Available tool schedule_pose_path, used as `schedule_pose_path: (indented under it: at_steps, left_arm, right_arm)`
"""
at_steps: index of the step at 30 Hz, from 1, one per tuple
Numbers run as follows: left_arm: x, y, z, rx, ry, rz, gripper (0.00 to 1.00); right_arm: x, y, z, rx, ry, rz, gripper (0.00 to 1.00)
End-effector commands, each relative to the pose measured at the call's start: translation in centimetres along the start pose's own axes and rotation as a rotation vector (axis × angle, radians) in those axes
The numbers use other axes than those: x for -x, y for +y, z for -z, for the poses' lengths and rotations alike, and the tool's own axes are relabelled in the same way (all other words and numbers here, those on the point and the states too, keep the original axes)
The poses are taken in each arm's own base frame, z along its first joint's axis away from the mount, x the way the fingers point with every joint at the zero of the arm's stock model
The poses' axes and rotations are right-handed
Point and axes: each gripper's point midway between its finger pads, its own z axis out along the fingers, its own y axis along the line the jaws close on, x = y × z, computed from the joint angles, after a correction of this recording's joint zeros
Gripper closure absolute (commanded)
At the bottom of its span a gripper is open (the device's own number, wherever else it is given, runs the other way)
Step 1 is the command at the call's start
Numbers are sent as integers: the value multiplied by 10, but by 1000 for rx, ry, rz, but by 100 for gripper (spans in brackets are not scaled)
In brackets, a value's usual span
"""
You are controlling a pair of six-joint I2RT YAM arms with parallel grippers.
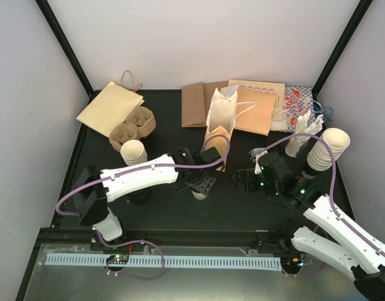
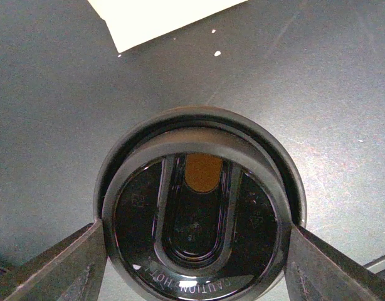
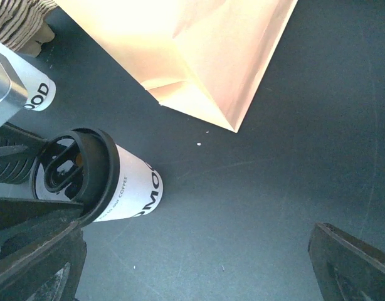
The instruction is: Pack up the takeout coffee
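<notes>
One takeout coffee cup (image 3: 126,188), cream-white with a black sip lid (image 2: 195,213), stands on the dark table just in front of the white paper bag (image 1: 221,122). My left gripper (image 1: 202,184) reaches down over it. Its two fingers (image 2: 54,263) press against opposite sides of the lid's rim. My right gripper (image 1: 241,179) hovers low to the right of the cup, wide open with only bare table between its fingers (image 3: 352,266). In the top view the left wrist hides most of the cup. No second lidded cup is in plain sight.
A brown pulp carrier (image 1: 133,125) and a stack of lidless cups (image 1: 134,152) sit at the back left beside a flat tan bag (image 1: 111,106). Flat brown bags (image 1: 255,106) lie at the back. Another cup stack (image 1: 327,147) and white cutlery stand at the right.
</notes>
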Motion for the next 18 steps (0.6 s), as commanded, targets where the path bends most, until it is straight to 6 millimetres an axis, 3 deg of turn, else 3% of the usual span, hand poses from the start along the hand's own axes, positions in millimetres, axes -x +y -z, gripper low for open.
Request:
schedule_pose_path:
  at_steps: [1, 9, 18]
  left_arm:
    - [-4, 21, 11, 36, 4, 34, 26]
    - [-12, 73, 16, 106, -7, 114, 28]
    - [-38, 141, 18, 182, -16, 273, 28]
  right_arm:
    - [2, 4, 2, 21, -7, -11, 1]
    - [1, 4, 0, 20, 1, -3, 1]
    - [2, 6, -2, 26, 3, -6, 1]
